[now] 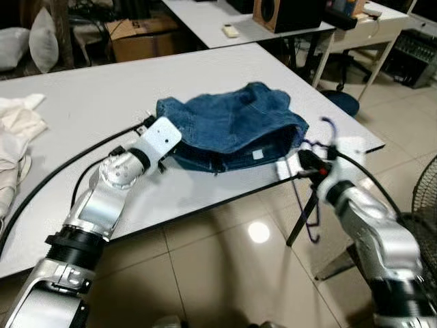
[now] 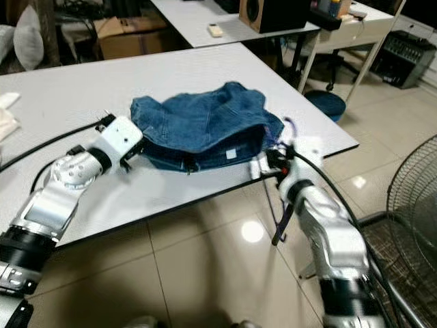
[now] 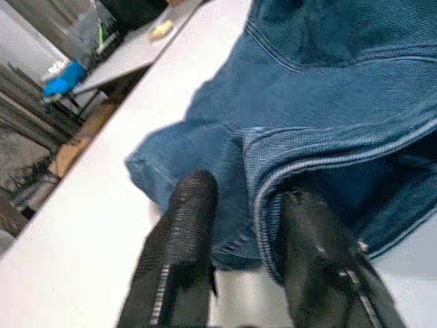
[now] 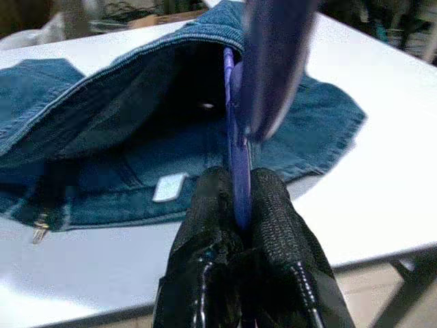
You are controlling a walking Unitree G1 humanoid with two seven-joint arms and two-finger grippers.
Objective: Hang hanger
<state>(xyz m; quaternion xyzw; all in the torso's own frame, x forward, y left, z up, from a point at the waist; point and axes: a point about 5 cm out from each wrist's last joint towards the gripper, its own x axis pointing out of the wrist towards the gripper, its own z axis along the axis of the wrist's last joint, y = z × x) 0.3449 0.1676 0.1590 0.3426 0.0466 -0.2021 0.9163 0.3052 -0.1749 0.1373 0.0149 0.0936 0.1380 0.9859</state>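
Observation:
A blue denim garment (image 1: 232, 126) lies bunched on the grey table (image 1: 89, 102), its waistband gaping toward the near right edge. My left gripper (image 3: 239, 201) is at the garment's left corner. One finger is outside the cloth and the other inside the opening, open around the waistband hem. My right gripper (image 4: 239, 198) is shut on a thin purple hanger (image 4: 234, 130), held just in front of the opening at the table's right edge. The rest of the hanger (image 1: 311, 205) hangs below the table edge, beside a table leg.
A white cloth (image 1: 17, 130) lies at the table's left. A fan (image 1: 423, 198) stands on the tiled floor to the right. Behind are a second table with a speaker (image 1: 280, 14), a cardboard box (image 1: 140, 37) and a blue stool (image 1: 341, 102).

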